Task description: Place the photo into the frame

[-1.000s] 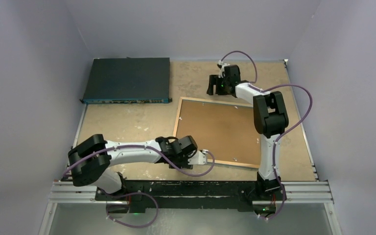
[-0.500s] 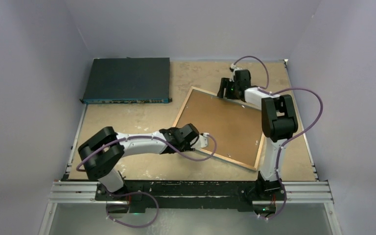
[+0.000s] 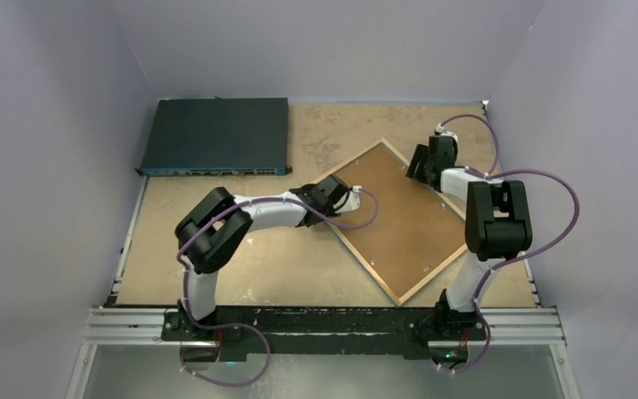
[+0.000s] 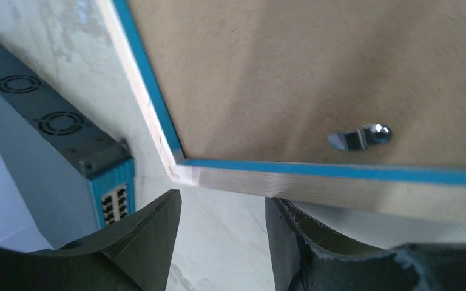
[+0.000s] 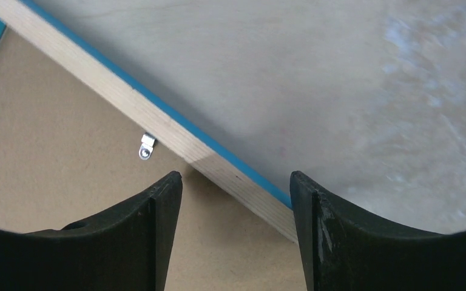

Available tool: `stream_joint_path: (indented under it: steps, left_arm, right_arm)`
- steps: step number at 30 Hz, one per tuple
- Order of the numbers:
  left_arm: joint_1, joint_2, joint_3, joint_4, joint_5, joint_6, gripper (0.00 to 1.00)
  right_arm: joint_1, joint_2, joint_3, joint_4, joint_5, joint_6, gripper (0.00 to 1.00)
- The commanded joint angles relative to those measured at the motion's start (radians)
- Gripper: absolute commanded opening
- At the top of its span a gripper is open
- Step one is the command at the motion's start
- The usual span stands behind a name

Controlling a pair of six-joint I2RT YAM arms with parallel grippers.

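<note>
Both sets of jaws stand wide apart and hold nothing. The left gripper [image 4: 221, 203] has its fingertips just short of a corner of the frame [image 4: 340, 185], and the right gripper [image 5: 235, 177] hangs over the frame's far rim.

Over the last second the frame has swung clockwise on the table [image 3: 183, 187], from nearly square to standing on a point like a diamond. It lies back-up at about 3 o'clock from the table's middle, with the left gripper at its 9 o'clock corner and the right at its 1 o'clock edge. This looks like repositioning, not loading.

The photo appears in no view, and whether it lies under the backing board [image 3: 399, 216] cannot be told. That board is matt brown fibreboard, and a small metal turn-clip [image 4: 361, 136] sits on it near the rim. The rim is pale grained wood with a thin blue lip. A dark flat box [image 3: 216, 135] lies at 11 o'clock.
</note>
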Motion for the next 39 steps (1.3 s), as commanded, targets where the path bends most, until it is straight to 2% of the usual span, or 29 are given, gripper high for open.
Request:
stream_joint_path:
  steps: [1, 8, 14, 19, 22, 25, 28, 33, 39]
  left_arm:
    - [0.063, 0.134, 0.181, 0.199, 0.043, -0.050, 0.51]
    - [0.118, 0.288, 0.373, 0.171, 0.032, -0.109, 0.49]
    - [0.144, 0.279, 0.411, 0.107, 0.095, -0.163, 0.49]
    - [0.205, 0.166, 0.394, -0.038, 0.256, -0.234, 0.48]
    - [0.271, 0.121, 0.430, -0.160, 0.390, -0.301, 0.47]
    - [0.338, 0.102, 0.458, -0.231, 0.548, -0.382, 0.42]
    - [0.375, 0.123, 0.467, -0.256, 0.680, -0.457, 0.36]
    - [0.415, 0.182, 0.475, -0.233, 0.741, -0.540, 0.31]
    - [0.435, 0.228, 0.482, -0.232, 0.836, -0.591, 0.24]
  right_arm:
    - [0.039, -0.048, -0.113, -0.134, -0.088, 0.112, 0.68]
    - [0.039, -0.147, -0.255, -0.082, -0.155, 0.136, 0.68]
    - [0.040, -0.294, -0.376, -0.083, -0.161, 0.180, 0.68]
    - [0.040, -0.454, -0.427, -0.140, -0.120, 0.250, 0.69]
    - [0.039, -0.558, -0.383, -0.205, -0.003, 0.281, 0.71]
    - [0.039, -0.605, -0.321, -0.185, 0.069, 0.288, 0.73]
    - [0.041, -0.575, -0.256, -0.110, 0.049, 0.263, 0.74]
    - [0.069, -0.446, -0.216, 0.116, -0.199, 0.270, 0.73]
    - [0.200, -0.200, -0.057, 0.238, -0.380, 0.248, 0.71]
